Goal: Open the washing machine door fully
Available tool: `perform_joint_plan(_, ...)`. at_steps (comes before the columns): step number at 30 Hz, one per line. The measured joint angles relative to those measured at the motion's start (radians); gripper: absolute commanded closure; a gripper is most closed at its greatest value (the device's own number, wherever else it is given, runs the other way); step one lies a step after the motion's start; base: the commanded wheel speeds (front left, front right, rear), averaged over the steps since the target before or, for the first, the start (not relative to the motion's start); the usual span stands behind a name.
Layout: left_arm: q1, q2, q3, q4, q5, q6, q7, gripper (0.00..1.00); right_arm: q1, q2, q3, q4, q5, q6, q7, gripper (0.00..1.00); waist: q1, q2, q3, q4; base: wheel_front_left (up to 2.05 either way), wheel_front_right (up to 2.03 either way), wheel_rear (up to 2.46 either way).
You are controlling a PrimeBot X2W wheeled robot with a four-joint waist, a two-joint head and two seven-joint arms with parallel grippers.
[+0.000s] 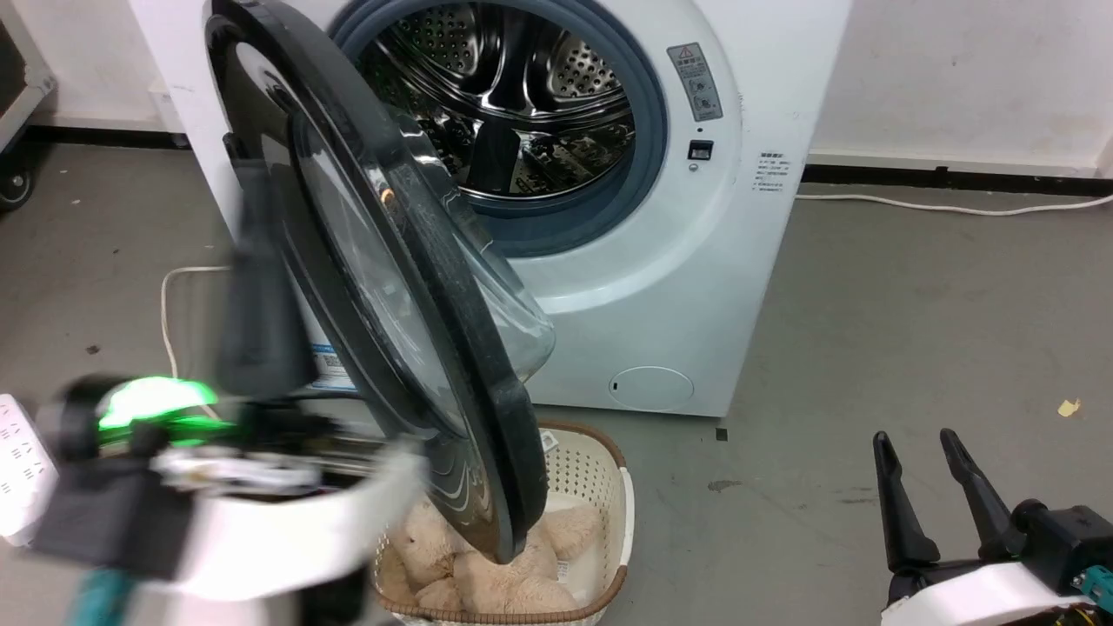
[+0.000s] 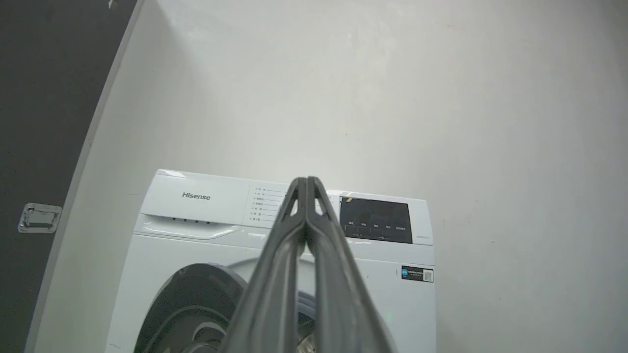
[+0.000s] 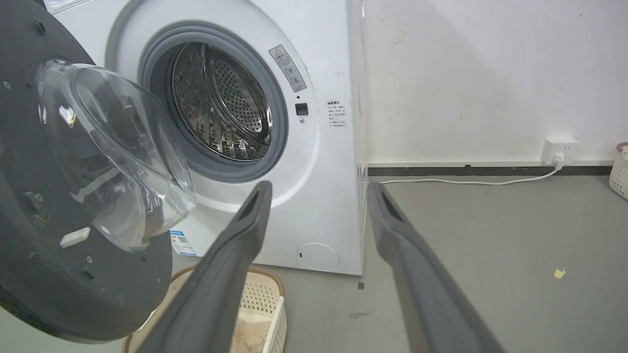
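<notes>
A cream perforated laundry basket [image 1: 623, 509] with a brown rim is sitting on the grey floor [image 1: 869, 304], holding beige plush toys [image 1: 513, 587]. A white cable [image 1: 939, 207] is running along the floor's far edge, beside the black skirting, to a wall socket [image 3: 561, 149]. A small yellow scrap [image 1: 1069, 406] is lying well apart, toward the right. A white power strip [image 1: 19, 469] is lying at the left.

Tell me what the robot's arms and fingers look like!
The left gripper and the right gripper each have two long dark grey fingers that narrow to a tip. The arms are smooth white shells with black wrist parts. A green light glows on the left arm, and a small teal piece shows on the right arm.
</notes>
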Motion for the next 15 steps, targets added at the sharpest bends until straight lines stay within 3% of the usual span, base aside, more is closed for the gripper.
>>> perform_joint_plan(9, 0.010, -0.002, -0.330, 0.098, -0.049, 0.008, 0.127, 1.00, -0.004, 0.000, 0.008, 0.010, 0.009, 0.000, -0.001, 0.00, -0.0001, 0.0001, 0.010, -0.018, 0.00, 0.00, 0.00)
perform_joint_plan(15, 0.031, -0.003, -0.465, 0.271, -0.086, 0.049, 0.150, 1.00, -0.004, 0.001, 0.019, 0.021, 0.009, 0.000, -0.004, 0.00, 0.0000, 0.0000, 0.025, -0.023, 0.00, 0.00, 0.00)
